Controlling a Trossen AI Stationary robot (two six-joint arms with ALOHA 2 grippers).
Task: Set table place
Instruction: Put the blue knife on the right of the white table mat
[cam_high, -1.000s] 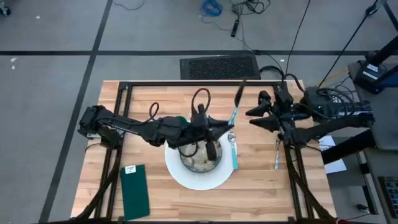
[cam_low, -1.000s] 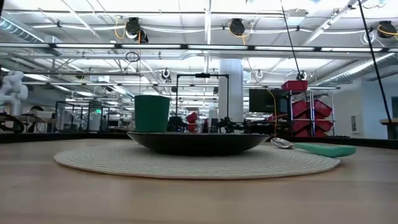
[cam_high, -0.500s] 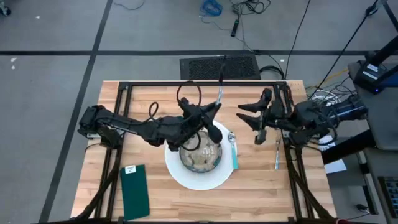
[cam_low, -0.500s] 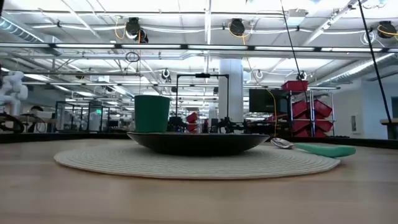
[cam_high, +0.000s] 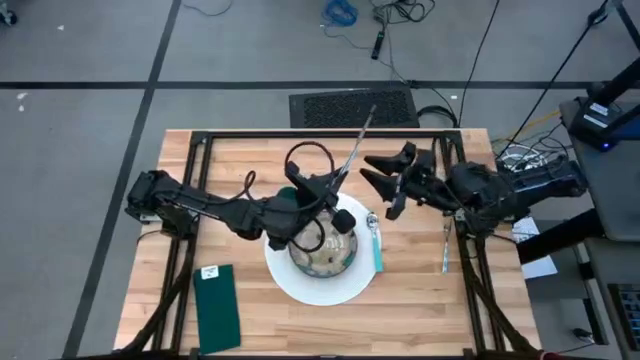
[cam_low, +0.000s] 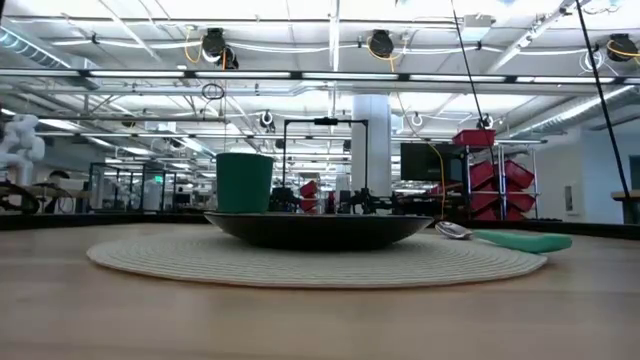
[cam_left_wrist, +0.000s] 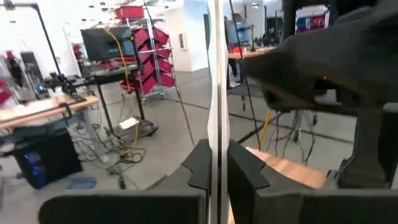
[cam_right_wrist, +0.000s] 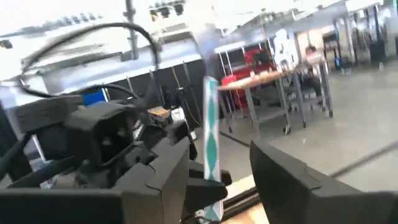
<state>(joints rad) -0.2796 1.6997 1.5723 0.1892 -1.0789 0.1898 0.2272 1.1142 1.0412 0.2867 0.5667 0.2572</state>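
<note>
Fingers of the left gripper (cam_high: 335, 185) pinch a thin utensil (cam_high: 355, 140), held upright above the bowl (cam_high: 322, 250) on the placemat (cam_high: 290, 285), mid-table (cam_high: 420, 310). Facing it, the right gripper (cam_high: 378, 180) hangs spread wide and empty. A handover seems under way; next, the right should close on the handle before the left lets go.

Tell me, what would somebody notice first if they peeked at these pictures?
Probably the two dark robot arms meeting above the middle of the table. The left gripper pinches a thin utensil that sticks up into the air, and the right gripper, open, reaches toward it. Under them sits a dark bowl on a round white mat, with a spoon beside the bowl.
</note>
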